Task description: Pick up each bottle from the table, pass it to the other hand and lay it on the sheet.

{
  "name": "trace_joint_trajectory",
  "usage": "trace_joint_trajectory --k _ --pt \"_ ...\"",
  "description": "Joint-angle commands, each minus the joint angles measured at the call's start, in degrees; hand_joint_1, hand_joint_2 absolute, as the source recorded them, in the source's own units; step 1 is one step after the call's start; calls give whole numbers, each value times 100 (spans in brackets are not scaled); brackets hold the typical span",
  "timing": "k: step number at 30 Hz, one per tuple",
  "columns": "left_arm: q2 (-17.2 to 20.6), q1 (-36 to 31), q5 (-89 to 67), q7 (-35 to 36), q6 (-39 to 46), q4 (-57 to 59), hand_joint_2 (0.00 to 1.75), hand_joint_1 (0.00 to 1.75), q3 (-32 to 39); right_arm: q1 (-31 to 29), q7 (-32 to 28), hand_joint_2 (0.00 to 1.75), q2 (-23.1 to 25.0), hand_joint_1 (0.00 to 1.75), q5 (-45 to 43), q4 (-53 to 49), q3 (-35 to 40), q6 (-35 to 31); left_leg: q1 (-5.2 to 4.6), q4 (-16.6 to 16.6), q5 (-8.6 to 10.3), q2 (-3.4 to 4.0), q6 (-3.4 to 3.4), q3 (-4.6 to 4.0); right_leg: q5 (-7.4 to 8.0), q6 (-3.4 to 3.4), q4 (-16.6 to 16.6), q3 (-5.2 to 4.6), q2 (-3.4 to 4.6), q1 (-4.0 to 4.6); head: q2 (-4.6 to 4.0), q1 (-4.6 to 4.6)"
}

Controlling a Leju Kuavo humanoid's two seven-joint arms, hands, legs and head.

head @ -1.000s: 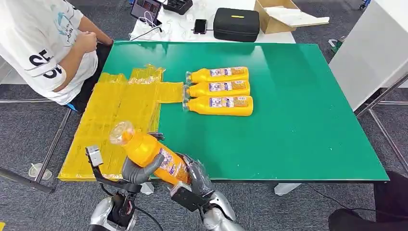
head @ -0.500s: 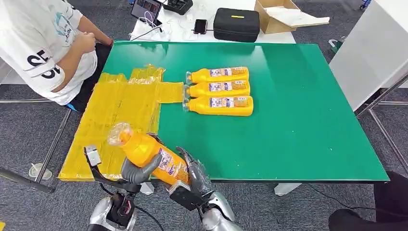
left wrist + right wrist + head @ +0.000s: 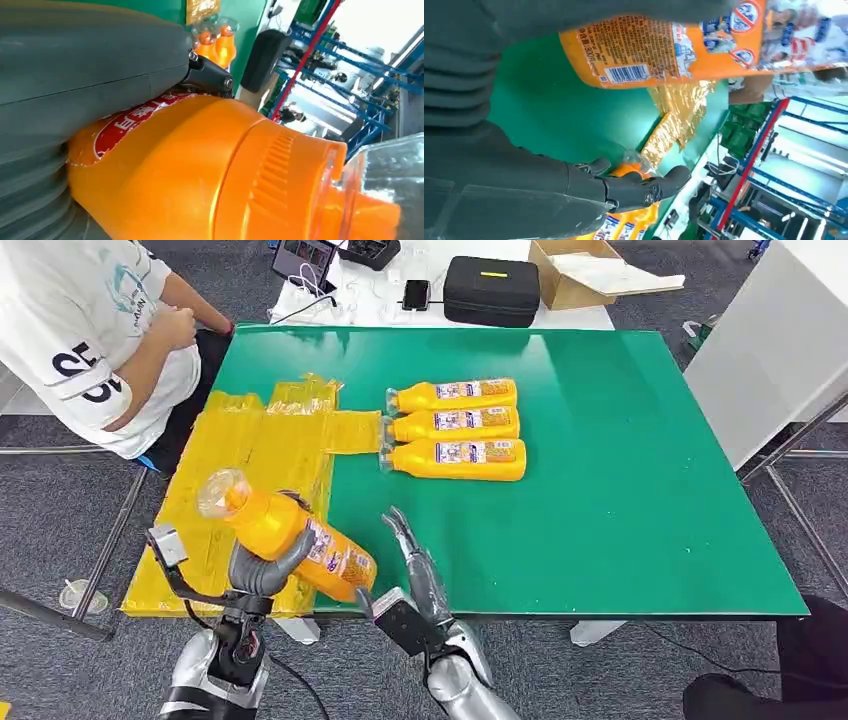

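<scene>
- Head view: left hand grips the bottle above the sheet edge
- Right hand empty, fingers straight
- Handover looks done; next, lay it flat

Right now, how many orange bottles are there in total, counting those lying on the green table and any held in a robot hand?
Orange bottles lying side by side on the green table: 3
Orange bottle held by the left robot hand: 1
Orange bottles held by the right robot hand: 0
Total: 4
</scene>
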Motion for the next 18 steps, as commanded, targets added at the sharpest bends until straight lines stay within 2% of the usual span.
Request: trace_joint_trajectory --k 1,4,5,6,7,8,9,12,13,14,17,18 --pt "350 -1226 -693 -410 1151 937 175 175 924 285 -45 0 -376 0 -528 -1494 -140 378 0 -1 2 -10 3 8 -3 -7 2 11 -16 2 0 2" --pt "436 -1650 -1306 -655 1970 1202 175 175 1186 524 -249 0 -401 0 -772 -2168 -135 229 0 -2 4 -11 0 11 -3 -10 1 14 -18 3 0 0" --pt "511 -1863 -1999 -963 2745 1323 175 175 1193 590 -337 0 -404 0 -856 -2438 -83 69 4 0 1 -16 1 19 -7 -13 2 24 -26 7 0 -2" --pt "546 -2011 -2168 -962 2910 1415 175 175 1244 632 -382 0 -405 0 -902 -2615 -33 -19 5 1 3 -14 -3 14 -6 -12 4 18 -22 7 0 0" --pt "681 -2173 -3161 -1204 4018 1517 175 175 1047 664 -502 0 -360 0 -1013 -2790 -21 -146 7 2 7 -12 -6 4 -2 -9 4 7 -17 8 0 0" --pt "785 -2424 -3805 -1175 4476 1812 175 175 974 656 -544 0 -349 0 -1033 -2931 63 -379 8 5 -4 -13 -1 30 -15 -17 7 36 -25 12 0 2" --pt "895 -2616 -4627 -1120 5243 2114 175 175 824 617 -544 0 -356 0 -1185 -3024 149 -446 9 4 3 -7 -5 9 -4 -10 7 12 -13 11 0 -2" --pt "1000 -2942 -5461 -947 5524 2662 175 175 649 540 -544 0 -370 0 -1422 -3077 256 -563 10 2 6 -11 -6 13 -4 -11 5 17 -18 12 0 0" --pt "1100 -3166 -6386 -702 6033 3194 175 175 344 442 -544 0 -403 0 -1542 -2975 325 -513 8 -1 8 -11 -6 11 -1 -8 4 14 -15 9 0 0" --pt "1191 -3217 -7203 -413 6176 3246 175 175 221 377 -544 0 -414 0 -1546 -2870 360 -514 9 -2 6 -15 -4 24 -5 -12 2 30 -21 11 0 2" --pt "1269 -3328 -9583 340 6176 3476 175 175 163 179 -525 0 -443 0 -1591 -2499 474 -362 8 -2 4 3 -2 28 0 -11 -1 29 -2 10 0 0" --pt "1269 -3328 -9583 340 6176 3476 175 175 163 179 -525 0 -443 0 -1591 -2499 474 -362 9 -2 6 8 -4 20 4 -9 -2 22 4 10 2 2"
